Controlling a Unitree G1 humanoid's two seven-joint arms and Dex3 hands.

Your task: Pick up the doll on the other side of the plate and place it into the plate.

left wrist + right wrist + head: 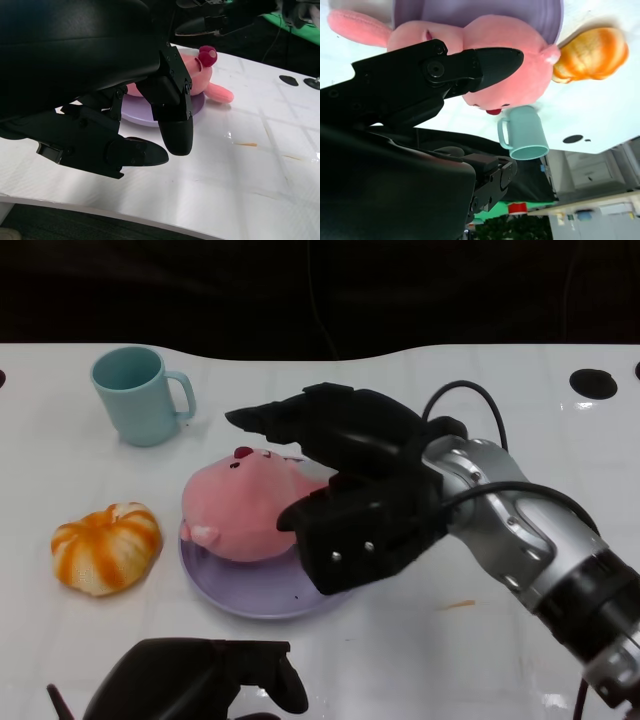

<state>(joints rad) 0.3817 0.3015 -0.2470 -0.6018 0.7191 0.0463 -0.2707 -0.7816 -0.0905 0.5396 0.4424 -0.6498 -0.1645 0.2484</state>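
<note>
Doll (245, 515) (on plate (250, 598)) sits below right robot hand's (330, 490) spread fingers.

Glossy white counter (500, 660) catching the light, faint grid lines across it, a round black hole (595, 383) near its far right edge (a small orange streak (458, 605) too), and only darkness behind.

Pink doll (245, 512) lies in the plate (250, 595) (purple), right robot hand (345, 495) over it.
</note>
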